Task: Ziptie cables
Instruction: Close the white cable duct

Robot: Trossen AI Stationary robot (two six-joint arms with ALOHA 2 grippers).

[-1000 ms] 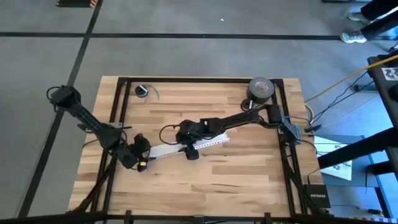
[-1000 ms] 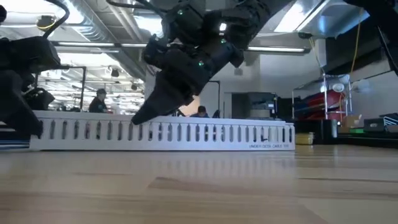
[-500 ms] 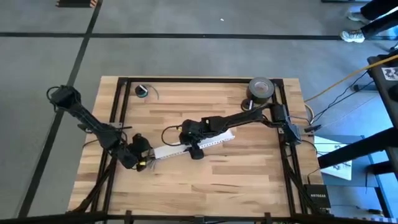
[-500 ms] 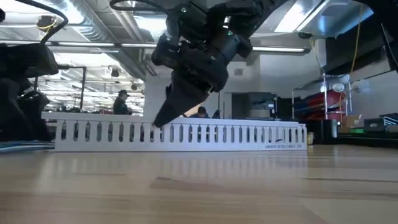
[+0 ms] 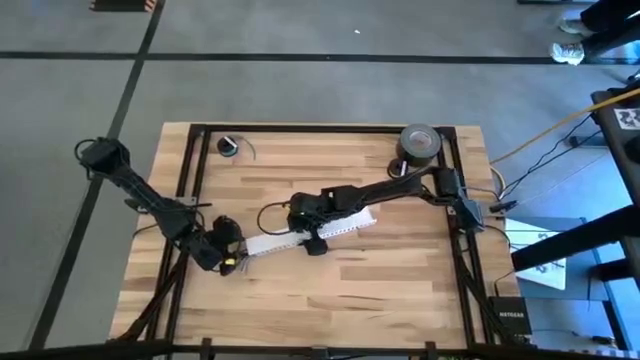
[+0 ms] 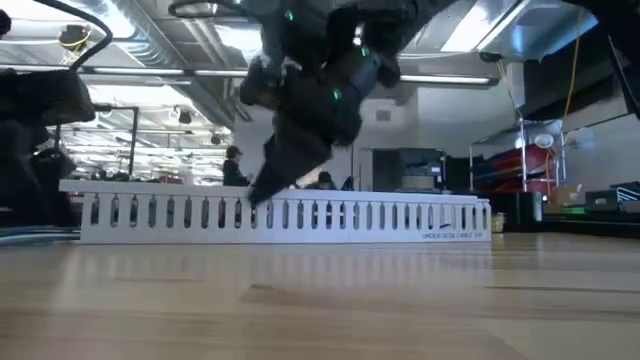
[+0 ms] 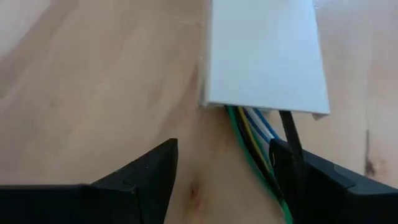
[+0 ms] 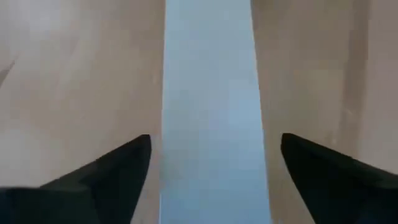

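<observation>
High view: the white slotted duct lies across the middle of the tabletop. The cables run under the duct; in the left wrist view green, yellow and blue strands come out from beneath its end, at the 8 o'clock end of the duct on the tabletop. A thin black strip beside them may be the ziptie, though the view is too close to be sure. No tie looks closed around the bundle, so I judge the task to be at an early stage: the cables have yet to be freed or gathered, wrapped and cinched.

The left gripper reaches in low from 8 o'clock, jaws released and standing either side of the emerging strands, one finger touching or just beside the black strip. The right gripper comes from 2 o'clock, wrist bent steeply down over the duct's middle; its jaws are spread wide, straddling the duct and grasping nothing. In the low view its tip hangs at the duct's top edge.
</observation>
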